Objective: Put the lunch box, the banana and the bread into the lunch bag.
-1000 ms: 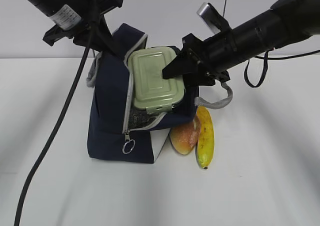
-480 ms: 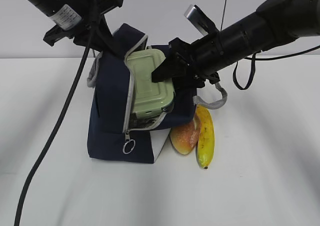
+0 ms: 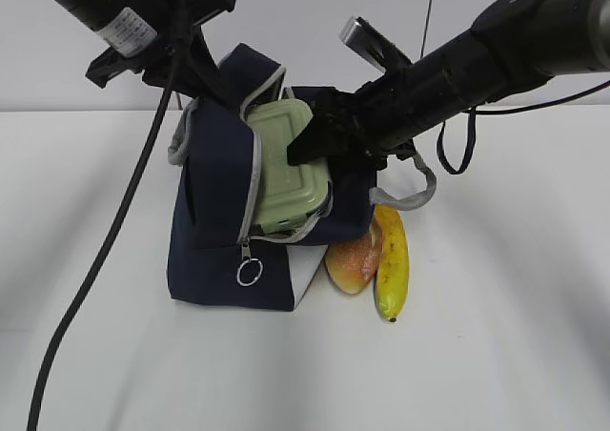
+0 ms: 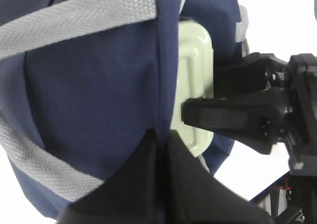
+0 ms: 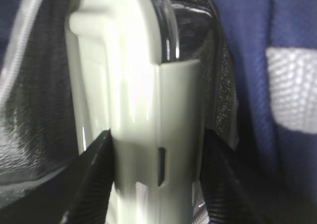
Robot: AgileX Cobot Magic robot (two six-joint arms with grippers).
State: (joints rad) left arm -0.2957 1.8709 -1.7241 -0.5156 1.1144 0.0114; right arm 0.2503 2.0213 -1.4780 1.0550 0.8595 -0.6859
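Observation:
The navy lunch bag [image 3: 214, 231] stands on the table with its mouth open toward the right. My left gripper [image 3: 208, 76] is shut on the bag's top edge and holds it up; the wrist view shows its jaws pinching the navy fabric [image 4: 166, 149]. My right gripper [image 3: 315, 145] grips the sage-green lunch box [image 3: 286, 169], which sits tilted on edge, partly inside the bag's mouth. In the right wrist view the fingers [image 5: 94, 174] clamp both sides of the box [image 5: 133, 110]. The bread [image 3: 353, 259] and the banana [image 3: 391, 259] lie beside the bag's right side.
A grey strap handle [image 3: 410, 197] hangs under my right arm above the banana. The zipper ring pull [image 3: 250, 273] dangles at the bag's front. The bag's dark lining [image 5: 29, 110] surrounds the box. The white table [image 3: 496, 336] runs to the right and front.
My right gripper has moved left and down with the lunch box, pushing it deeper into the bag and tipping it more upright. The left gripper has held still.

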